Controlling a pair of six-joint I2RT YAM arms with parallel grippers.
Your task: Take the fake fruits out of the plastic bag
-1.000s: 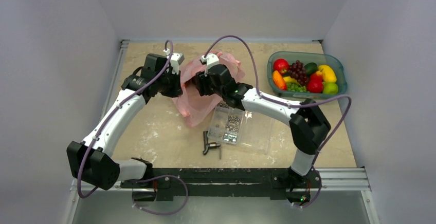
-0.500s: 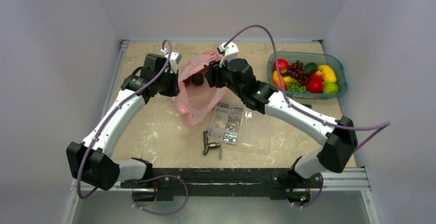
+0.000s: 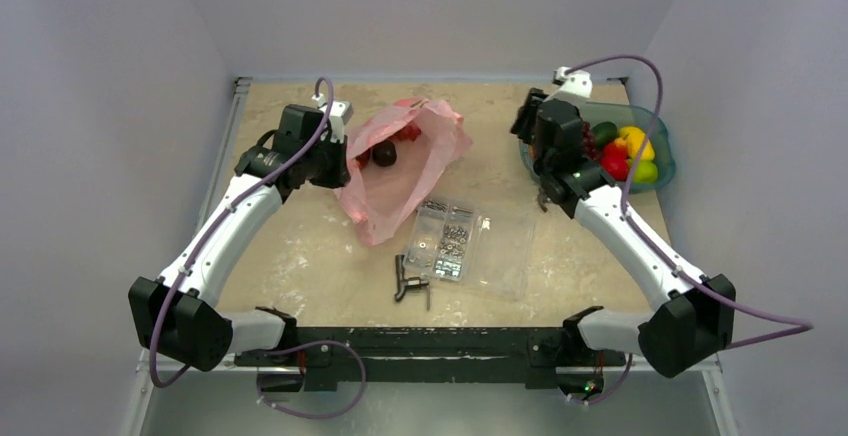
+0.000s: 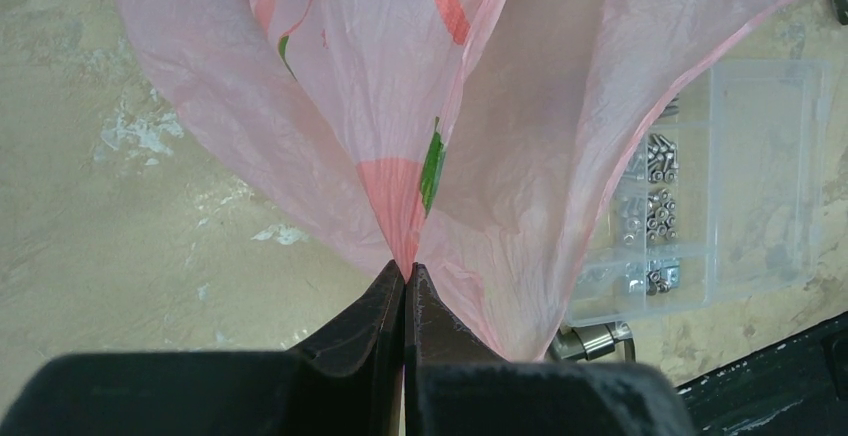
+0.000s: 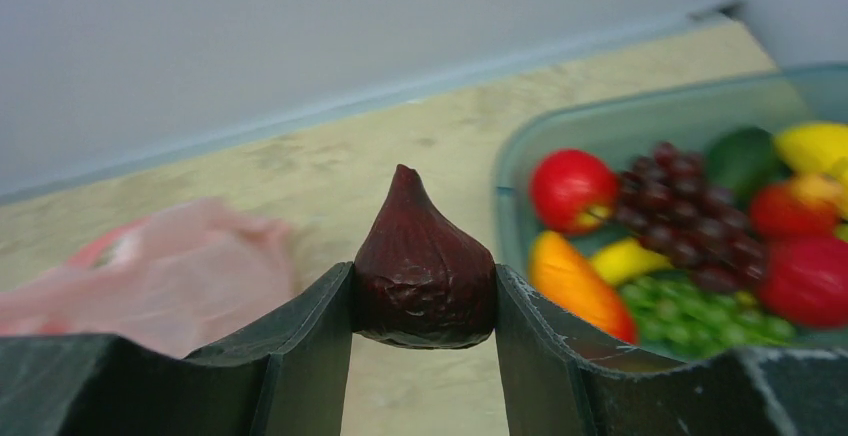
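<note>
right end effector (image 5: pixel 423 291) now at bin (image 5: pixel 640 114), tight on dark fruit (image 5: pixel 422 251); left one (image 4: pixel 405 276) tight on bag (image 4: pixel 520 156)

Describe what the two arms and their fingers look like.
The left arm and right arm match: white link shells, bulky black joints, a purple cable looping alongside each. A small white camera block sits on each wrist. The fingers are matte black, tapered wedges.

Soft, even light is falling from overhead, making the tabletop (image 3: pixel 300 246) bright and throwing only faint shadows. In the left wrist view it is glowing through the plastic bag (image 4: pixel 520 136). In the right wrist view the dark fruit (image 5: pixel 425 266) is showing sharp while the bin (image 5: pixel 640 121) by the far right corner is blurring.
</note>
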